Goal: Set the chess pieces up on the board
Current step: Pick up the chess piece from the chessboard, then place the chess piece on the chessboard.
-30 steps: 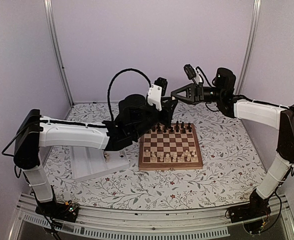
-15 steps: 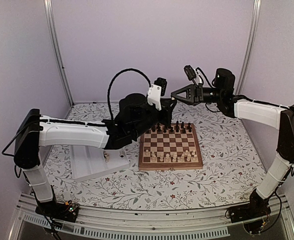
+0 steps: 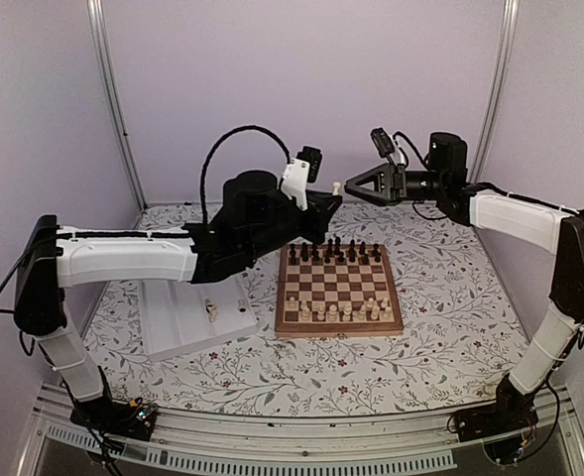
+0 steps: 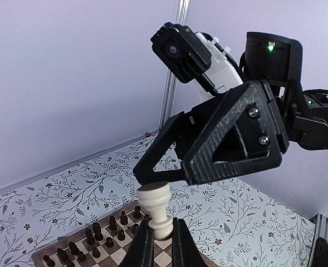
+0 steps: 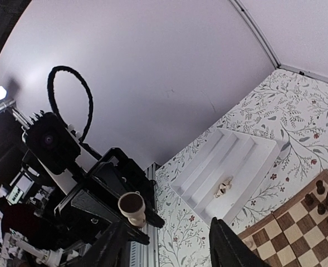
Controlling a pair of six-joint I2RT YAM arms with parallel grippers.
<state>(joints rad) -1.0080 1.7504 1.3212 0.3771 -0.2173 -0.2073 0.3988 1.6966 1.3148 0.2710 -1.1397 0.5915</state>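
**Mid-air handover of a pale chessman above the board's far edge**

I am holding both arms up over the far edge of the square wooden chessboard with dark brown and pale tan checks [image 3: 339,289]. The left gripper [image 4: 162,245] is pinching a small cream turned-wood chess piece [image 4: 159,208] by its head end, the fingers pressed together on it with its flat base sticking out above them. The right gripper [image 3: 349,187] is facing it tip to tip, and its black triangular fingers [image 4: 230,136] are standing spread just beyond the piece, apart from it; nothing is between them in the right wrist view.

On the board, dark brown-black chessmen [image 3: 336,250] are filling the two far rows, while pale chessmen [image 3: 343,309] are standing unevenly in the near rows, with gaps. To the left of the board I am seeing a white rectangular compartment tray [image 3: 177,327] with one more pale piece [image 3: 211,309] lying in it.

I am judging the step in hand to be carrying this piece down to a vacant square on the near side of the board. To do it well, I am planning to:

- keep the left pinch firm, since the piece is tiny and smooth;
- draw the right arm clear before descending;
- come down upright over the square's centre, avoiding neighbouring pieces;
- release only once the base is resting flat.
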